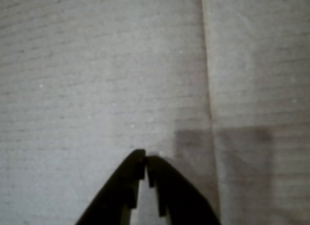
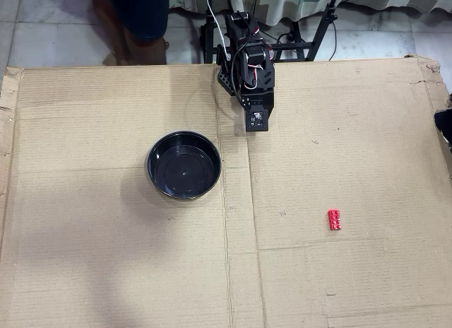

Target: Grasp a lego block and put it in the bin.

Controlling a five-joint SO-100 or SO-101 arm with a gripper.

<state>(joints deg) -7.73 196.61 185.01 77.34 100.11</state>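
A tiny red lego block lies on the cardboard at the lower right of the overhead view, well away from everything else. The bin, a round glossy black bowl, sits left of centre and holds nothing. My arm is folded at the top centre, above and to the right of the bin. In the wrist view my gripper enters from the bottom edge, its two dark fingertips touching, shut on nothing, over bare cardboard. Neither the block nor the bin shows in the wrist view.
Brown corrugated cardboard covers the work surface, with a seam running down the middle. A person's legs and black stand legs are beyond the far edge. A dark object pokes in at the right edge.
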